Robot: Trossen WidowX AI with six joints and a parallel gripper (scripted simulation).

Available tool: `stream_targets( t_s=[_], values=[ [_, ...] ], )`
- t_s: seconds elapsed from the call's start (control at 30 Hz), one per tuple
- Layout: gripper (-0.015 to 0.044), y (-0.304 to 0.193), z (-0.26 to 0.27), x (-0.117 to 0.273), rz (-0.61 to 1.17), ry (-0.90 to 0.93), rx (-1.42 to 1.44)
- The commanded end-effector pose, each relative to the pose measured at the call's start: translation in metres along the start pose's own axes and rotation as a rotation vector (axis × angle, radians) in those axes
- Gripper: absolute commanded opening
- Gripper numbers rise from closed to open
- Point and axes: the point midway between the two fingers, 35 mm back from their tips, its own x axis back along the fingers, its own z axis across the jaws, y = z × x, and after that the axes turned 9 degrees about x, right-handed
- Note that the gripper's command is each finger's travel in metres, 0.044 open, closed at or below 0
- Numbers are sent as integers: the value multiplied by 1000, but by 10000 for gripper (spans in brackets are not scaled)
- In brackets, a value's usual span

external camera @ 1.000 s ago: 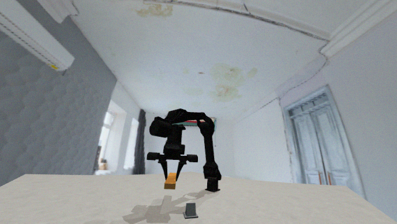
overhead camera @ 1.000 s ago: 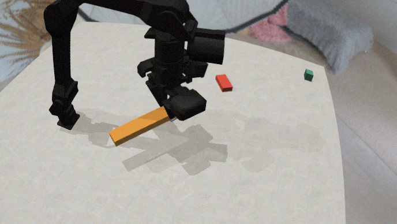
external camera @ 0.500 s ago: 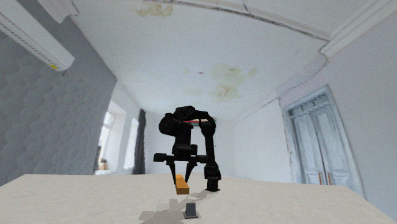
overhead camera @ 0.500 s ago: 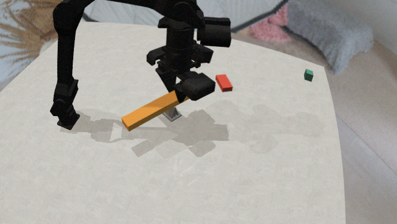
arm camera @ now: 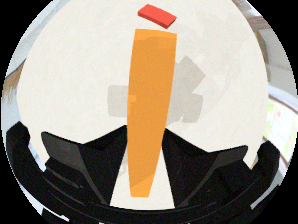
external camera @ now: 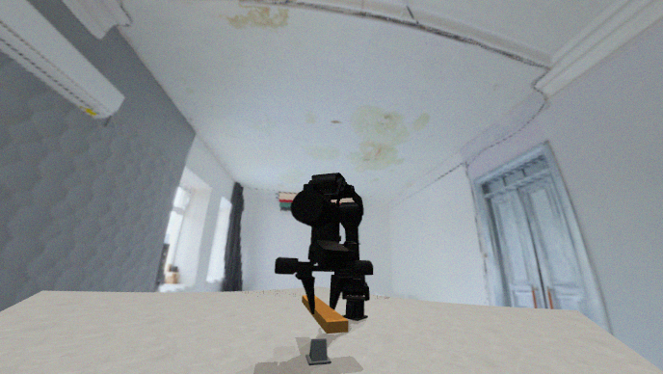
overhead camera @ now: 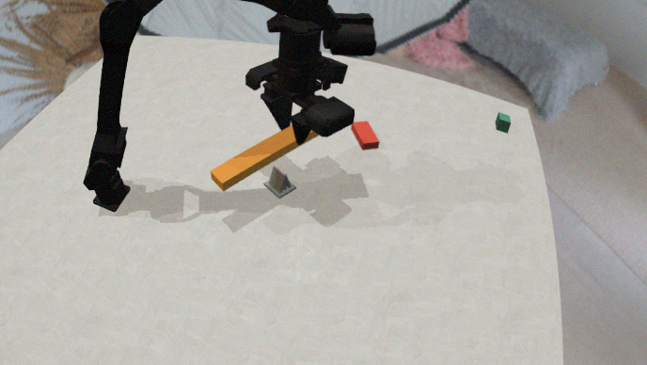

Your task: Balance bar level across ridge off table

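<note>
Above the ridge, the part-open gripper grips the bar, probably stiff; mid-length hold is best.

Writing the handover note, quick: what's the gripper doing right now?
Gripper: jaws closed on the orange bar, holding it above the table.
</note>
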Motion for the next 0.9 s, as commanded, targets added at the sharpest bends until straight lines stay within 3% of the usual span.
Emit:
stream_targets(
  t_s=[0.0,0.87],
  values=[
    [0,3,0,1,-7,-3,-6],
    [0,3,1,-40,-7,-3,-6]
  ],
)
